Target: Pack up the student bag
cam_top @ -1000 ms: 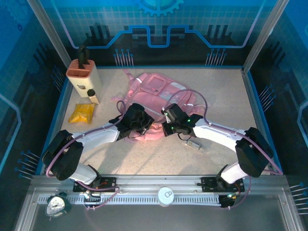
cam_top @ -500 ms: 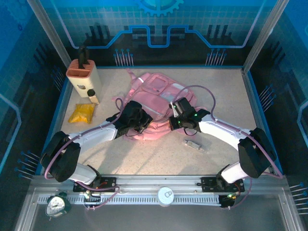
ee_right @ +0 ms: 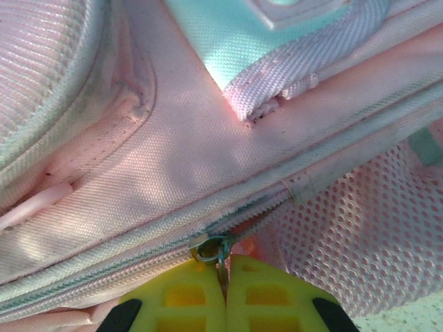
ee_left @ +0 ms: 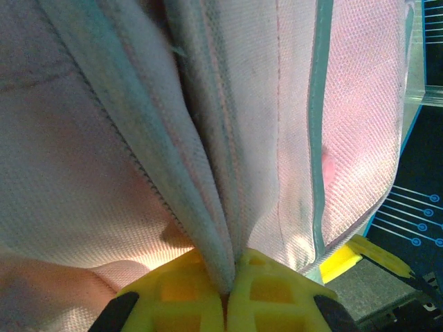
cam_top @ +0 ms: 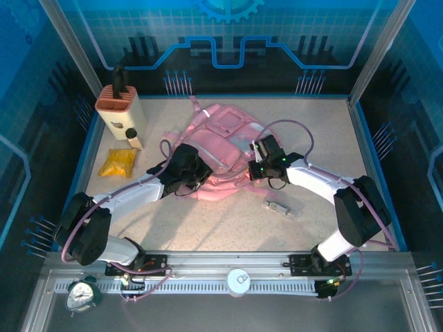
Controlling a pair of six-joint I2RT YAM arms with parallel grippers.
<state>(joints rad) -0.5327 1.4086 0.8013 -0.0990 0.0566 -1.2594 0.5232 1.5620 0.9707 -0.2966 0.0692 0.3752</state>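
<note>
The student bag (cam_top: 223,138), pink and soft, lies crumpled at the middle of the table. At the bag's near left edge, my left gripper (cam_top: 202,174) is shut on a fold of its fabric. In the left wrist view the yellow fingertips (ee_left: 201,294) pinch that fold of the bag (ee_left: 104,138) beside a zipper edge. My right gripper (cam_top: 255,168) is at the bag's near right side. In the right wrist view it (ee_right: 223,277) is shut on the zipper pull, just below the metal slider (ee_right: 210,247) on the bag (ee_right: 138,152).
A tan knife block (cam_top: 122,104) stands at the back left with a small bottle (cam_top: 131,137) in front of it. A yellow packet (cam_top: 116,163) lies near the left wall. A small grey object (cam_top: 278,207) lies on the table near the right arm.
The right gripper has moved toward the back of the table, and the bag has shifted back with it. The right gripper has also moved to the right along the bag.
</note>
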